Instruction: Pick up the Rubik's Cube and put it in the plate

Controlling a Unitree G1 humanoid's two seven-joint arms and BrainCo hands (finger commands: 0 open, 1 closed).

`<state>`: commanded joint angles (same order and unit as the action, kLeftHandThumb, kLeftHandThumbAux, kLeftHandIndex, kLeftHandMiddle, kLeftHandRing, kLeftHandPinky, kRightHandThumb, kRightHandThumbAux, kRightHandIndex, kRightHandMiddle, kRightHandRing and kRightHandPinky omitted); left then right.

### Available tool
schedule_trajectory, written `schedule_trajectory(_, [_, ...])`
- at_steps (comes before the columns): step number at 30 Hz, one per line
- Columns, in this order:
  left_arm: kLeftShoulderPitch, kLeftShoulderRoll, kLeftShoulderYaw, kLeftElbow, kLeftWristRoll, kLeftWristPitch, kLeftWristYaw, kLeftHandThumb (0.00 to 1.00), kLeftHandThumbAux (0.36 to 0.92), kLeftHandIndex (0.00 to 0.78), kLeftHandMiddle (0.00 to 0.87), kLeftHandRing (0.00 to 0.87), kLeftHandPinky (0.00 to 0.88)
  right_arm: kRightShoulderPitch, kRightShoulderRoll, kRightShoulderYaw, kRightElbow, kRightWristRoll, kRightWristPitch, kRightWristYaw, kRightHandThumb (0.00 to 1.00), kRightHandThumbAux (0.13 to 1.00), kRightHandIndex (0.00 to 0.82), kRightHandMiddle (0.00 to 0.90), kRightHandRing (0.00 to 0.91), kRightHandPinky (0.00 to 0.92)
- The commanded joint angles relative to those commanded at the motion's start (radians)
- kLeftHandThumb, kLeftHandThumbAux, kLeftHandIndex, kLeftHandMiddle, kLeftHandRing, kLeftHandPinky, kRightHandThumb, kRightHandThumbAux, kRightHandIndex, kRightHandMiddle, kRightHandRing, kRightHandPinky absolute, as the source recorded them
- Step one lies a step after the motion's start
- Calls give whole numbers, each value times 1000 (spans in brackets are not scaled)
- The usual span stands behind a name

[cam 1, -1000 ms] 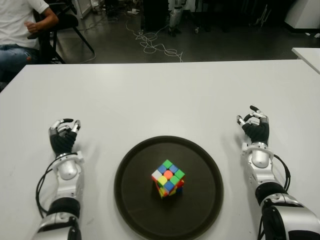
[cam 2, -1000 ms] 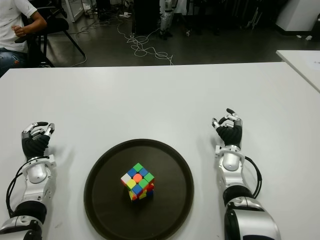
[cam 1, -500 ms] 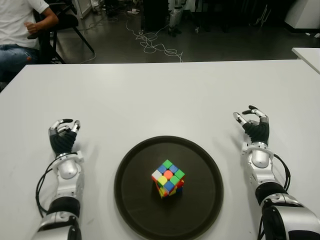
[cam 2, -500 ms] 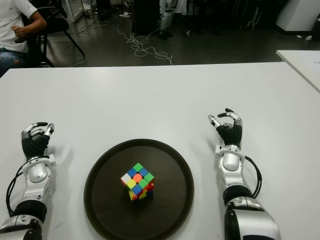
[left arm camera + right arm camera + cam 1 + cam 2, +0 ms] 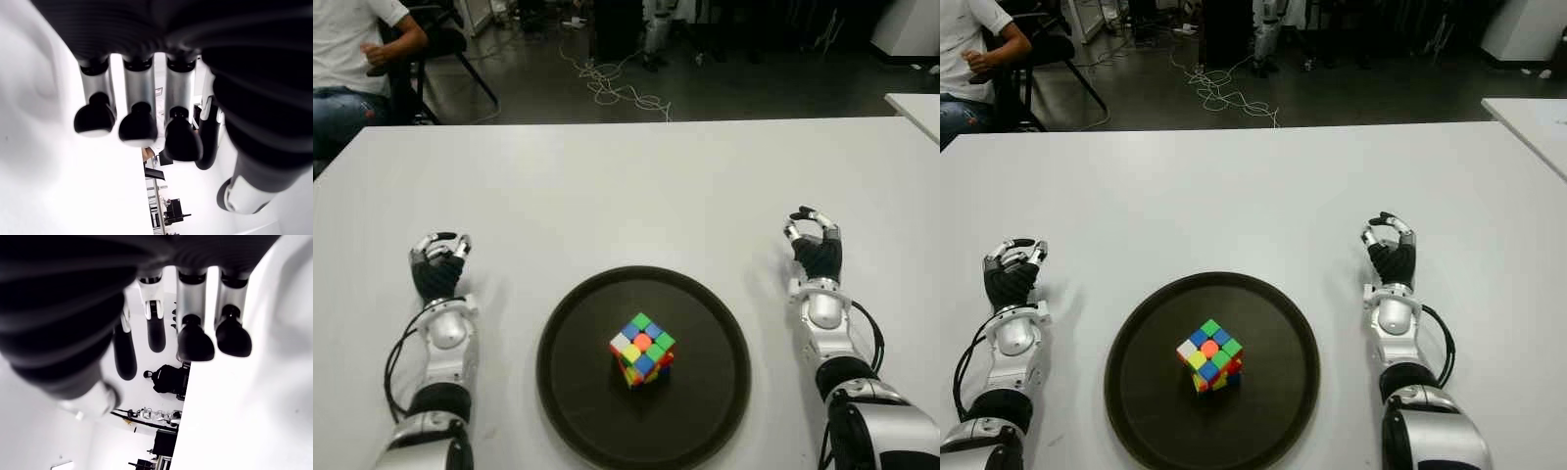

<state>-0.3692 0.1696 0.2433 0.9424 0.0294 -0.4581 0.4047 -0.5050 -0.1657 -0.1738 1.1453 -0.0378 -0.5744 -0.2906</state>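
Rubik's Cube [image 5: 642, 350] sits near the middle of the dark round plate [image 5: 578, 392] in the left eye view, flat on the plate's floor and well clear of the rim, so the placing looks done. The left hand [image 5: 437, 264] shows on the white table [image 5: 626, 186] to the plate's left, fingers curled and holding nothing; the right hand [image 5: 815, 247] shows to the plate's right, likewise curled on nothing, apart from the rim. A person [image 5: 357, 59] sits at the far left beyond the table. The right eye view gives the same layout: cube [image 5: 1208, 355] inside the plate [image 5: 1136, 392], both hands well apart from it. In the left wrist view the fingertips [image 5: 137, 129] bend inward over bare table with nothing between them. The right wrist view shows its fingertips [image 5: 194, 342] bent the same way, nothing in the palm. The risk from here seems small: a careless sweep of either forearm while withdrawing could clip the plate's rim and slide it, nudging the cube off centre or out.
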Motion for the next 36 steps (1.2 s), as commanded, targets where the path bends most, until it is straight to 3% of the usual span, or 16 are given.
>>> schedule_trajectory(36, [-3,12,-22,14,18,0,5,709,706,443,832,829,811,-8,4,-15,18,10,-19,-10,692,730,436,795,792,769])
